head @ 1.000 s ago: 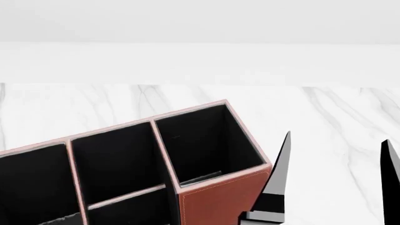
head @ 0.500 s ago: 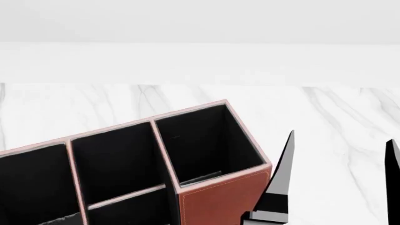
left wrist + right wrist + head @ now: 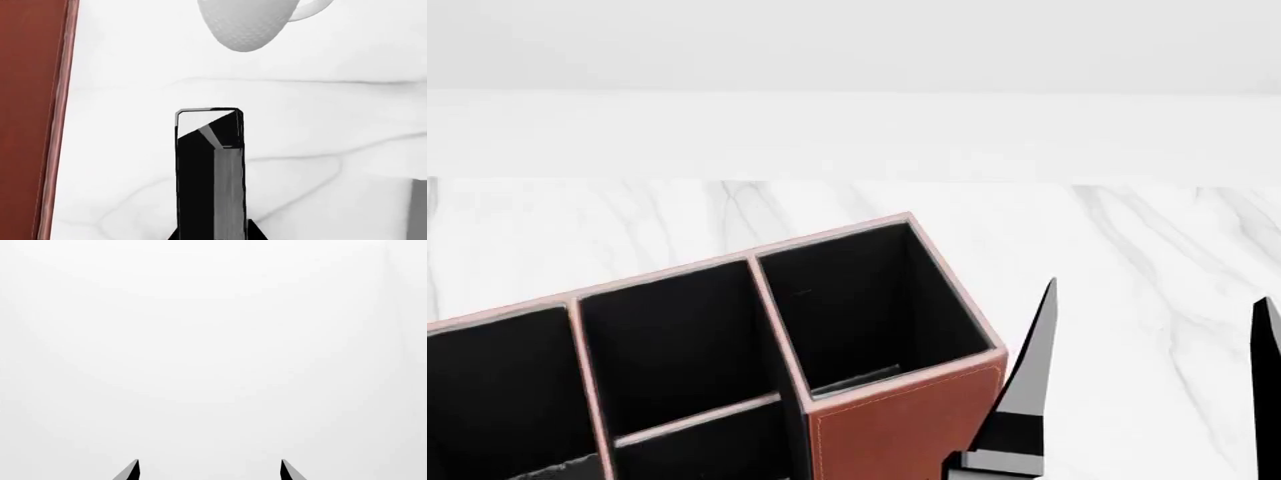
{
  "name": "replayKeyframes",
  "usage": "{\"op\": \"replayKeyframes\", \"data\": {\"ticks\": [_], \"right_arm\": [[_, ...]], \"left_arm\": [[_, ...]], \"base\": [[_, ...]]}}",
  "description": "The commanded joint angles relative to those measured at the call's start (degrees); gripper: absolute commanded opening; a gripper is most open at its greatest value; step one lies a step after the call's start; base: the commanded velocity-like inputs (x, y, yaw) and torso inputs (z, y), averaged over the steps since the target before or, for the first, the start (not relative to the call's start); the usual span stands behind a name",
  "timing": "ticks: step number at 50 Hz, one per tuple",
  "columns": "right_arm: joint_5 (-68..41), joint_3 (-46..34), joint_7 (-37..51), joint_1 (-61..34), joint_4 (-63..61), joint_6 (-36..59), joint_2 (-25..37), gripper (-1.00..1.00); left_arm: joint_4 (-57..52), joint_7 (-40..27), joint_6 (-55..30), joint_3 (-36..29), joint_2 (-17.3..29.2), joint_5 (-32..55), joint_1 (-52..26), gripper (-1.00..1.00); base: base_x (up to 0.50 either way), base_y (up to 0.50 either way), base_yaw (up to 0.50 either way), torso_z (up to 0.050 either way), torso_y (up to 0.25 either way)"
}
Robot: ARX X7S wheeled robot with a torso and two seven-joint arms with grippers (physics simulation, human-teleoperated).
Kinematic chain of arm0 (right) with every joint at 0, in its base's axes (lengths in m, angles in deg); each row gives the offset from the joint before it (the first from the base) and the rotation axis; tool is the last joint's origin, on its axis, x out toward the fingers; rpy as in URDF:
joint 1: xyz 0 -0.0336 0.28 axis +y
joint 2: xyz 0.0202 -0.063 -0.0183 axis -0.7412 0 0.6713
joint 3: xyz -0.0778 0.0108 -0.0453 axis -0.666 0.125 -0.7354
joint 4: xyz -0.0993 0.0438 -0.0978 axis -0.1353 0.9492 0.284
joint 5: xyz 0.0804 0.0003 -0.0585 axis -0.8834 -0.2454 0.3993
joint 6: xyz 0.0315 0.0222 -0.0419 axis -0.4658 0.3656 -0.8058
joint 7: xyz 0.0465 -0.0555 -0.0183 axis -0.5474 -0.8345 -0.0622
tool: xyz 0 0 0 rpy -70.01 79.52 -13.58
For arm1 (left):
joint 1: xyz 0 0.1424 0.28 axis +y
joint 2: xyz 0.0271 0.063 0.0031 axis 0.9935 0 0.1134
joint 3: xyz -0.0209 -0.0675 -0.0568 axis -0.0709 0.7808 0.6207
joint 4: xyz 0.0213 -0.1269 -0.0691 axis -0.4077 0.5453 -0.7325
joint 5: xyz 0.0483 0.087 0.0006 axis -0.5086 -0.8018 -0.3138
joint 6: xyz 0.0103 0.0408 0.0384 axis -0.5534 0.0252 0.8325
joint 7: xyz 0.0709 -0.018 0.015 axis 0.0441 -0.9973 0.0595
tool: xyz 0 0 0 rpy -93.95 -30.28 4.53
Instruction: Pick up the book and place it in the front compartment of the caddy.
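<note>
The left gripper [image 3: 212,233] is clamped on the book [image 3: 210,175]. Only the edges of its fingers show in the left wrist view, one against each side of the book. The book is black and projects straight out from the gripper, with a dark rim around a pale patch at its far end. It is held above the table [image 3: 333,150], a white marble surface with grey veins. It touches neither the caddy nor the mug.

The white mug [image 3: 250,22] lies beyond the far end of the book, well apart from it, and its handle [image 3: 313,9] points away from the caddy. One reddish-brown wall of the caddy [image 3: 27,120], with its pale rim, runs alongside the book with bare table between them.

The right gripper [image 3: 1154,295] is at the lower right of the head view. Its jaws are spread wide and hold nothing. One finger [image 3: 1030,380] stands just beside the caddy's right corner and the other is at the frame's right edge. In the right wrist view the right gripper [image 3: 209,462] shows two separated tips against a plain white surface.

The caddy [image 3: 888,425] fills the lower left of the head view. Its black-lined compartments face the camera, and its pale rim is highest at the right-hand compartment.
</note>
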Motion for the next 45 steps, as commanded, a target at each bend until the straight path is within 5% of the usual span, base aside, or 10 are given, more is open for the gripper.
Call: {"op": "replayKeyframes", "data": {"ticks": [1,21,45], "right_arm": [[0.6,1.0,-0.8,-0.1,0.1,-0.6,-0.5,1.00],[-1.1,0.2,1.8,-0.9,-1.0,-1.0,1.7,1.00],[-2.0,-1.8,4.5,-1.7,-0.5,-2.7,4.2,1.00]], "left_arm": [[0.5,0.6,0.4,1.5,-1.1,-2.4,-0.7,-1.00],[-5.2,-6.0,-3.8,7.4,1.3,11.8,-6.5,-1.00],[-3.3,-11.0,-6.7,15.5,3.6,39.5,-30.5,-1.00]], "base": [[0.00,0.00,0.00,0.000,0.000],[0.00,0.00,0.00,0.000,0.000],[0.00,0.00,0.00,0.000,0.001]]}}
